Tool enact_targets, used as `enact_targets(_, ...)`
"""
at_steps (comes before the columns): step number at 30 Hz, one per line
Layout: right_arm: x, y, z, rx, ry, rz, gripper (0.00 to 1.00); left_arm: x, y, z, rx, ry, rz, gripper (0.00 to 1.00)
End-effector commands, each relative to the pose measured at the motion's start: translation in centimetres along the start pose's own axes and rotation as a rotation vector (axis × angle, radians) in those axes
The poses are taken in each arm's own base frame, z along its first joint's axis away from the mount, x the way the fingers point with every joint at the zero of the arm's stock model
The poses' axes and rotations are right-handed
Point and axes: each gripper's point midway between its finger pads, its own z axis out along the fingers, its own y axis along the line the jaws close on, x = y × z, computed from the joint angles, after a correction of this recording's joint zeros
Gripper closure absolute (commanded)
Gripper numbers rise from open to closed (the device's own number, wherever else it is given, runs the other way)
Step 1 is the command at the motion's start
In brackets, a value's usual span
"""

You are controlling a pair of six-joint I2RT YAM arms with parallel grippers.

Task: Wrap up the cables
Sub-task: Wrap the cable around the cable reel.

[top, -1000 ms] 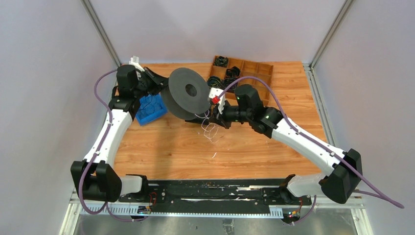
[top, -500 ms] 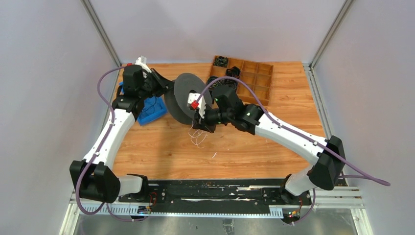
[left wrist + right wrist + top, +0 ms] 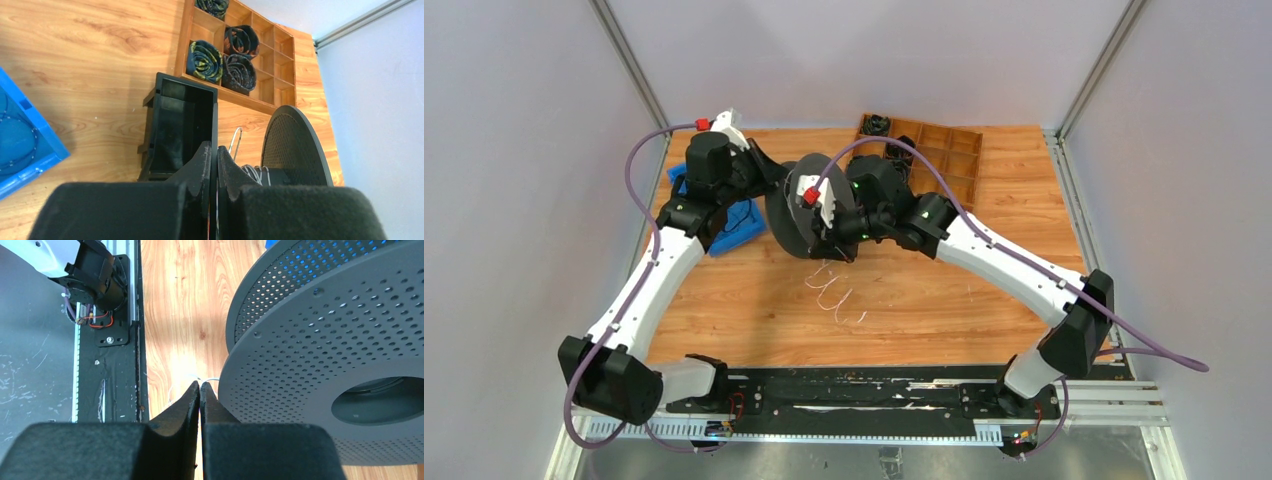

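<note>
Cables [image 3: 832, 293]: some turns on spool [image 3: 320, 340] hub, rest hanging as loose loops just below spool. Left tool [image 3: 216, 152] clamped on spool rim. Right tool [image 3: 200, 387] pinched together on strand beside flange. Judgement: winding under way, loose tail left to wrap.

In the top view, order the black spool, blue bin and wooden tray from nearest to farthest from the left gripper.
1. Black spool, beside the left gripper.
2. Blue bin, left, toward the bases.
3. Wooden tray, beyond the spool, rightward.
</note>
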Motion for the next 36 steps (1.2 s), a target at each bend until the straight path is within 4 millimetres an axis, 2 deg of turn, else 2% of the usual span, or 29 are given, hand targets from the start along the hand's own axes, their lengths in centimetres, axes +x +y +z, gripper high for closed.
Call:
enact_targets(1, -3.1, 4.6, -1.3, -0.167, -0.051, -0.01, 0.98, -5.1, -0.9, -0.6, -0.041, -0.21, 0.128, 1.0)
enact_targets(7, -4.0, 2.8, -2.4, -0.048, -0.035, -0.057, 0.99, -3.9, -1.4, -0.4, -0.035, -0.19, 0.19, 1.0)
enact_targets(16, -5.3, -1.1, -5.0, 0.206, -0.016, -0.133, 0.99, -2.8, -2.9, -0.4, -0.028, -0.175, 0.335, 1.0)
enact_targets(26, -5.1, -4.0, -7.1, 0.368, 0.049, -0.292, 0.99, -1.2, -5.2, 0.1, 0.026, -0.139, 0.424, 1.0)
enact_targets(29, -3.9, -3.7, -7.5, 0.357, 0.059, -0.292, 0.99, -1.4, -5.3, 0.0, 0.02, -0.143, 0.414, 1.0)
enact_targets(32, -1.9, -3.3, -7.6, 0.335, 0.038, -0.245, 0.99, -1.5, -5.4, -0.1, 0.02, -0.144, 0.393, 1.0)
enact_targets(34, -0.1, -4.1, -8.0, 0.341, 0.012, -0.184, 0.97, -1.6, -5.9, -0.3, 0.036, -0.138, 0.38, 1.0)
enact_targets(36, 1.3, -5.4, -8.6, 0.34, -0.039, -0.094, 0.89, -1.9, -6.7, -0.8, 0.067, -0.133, 0.365, 1.0)
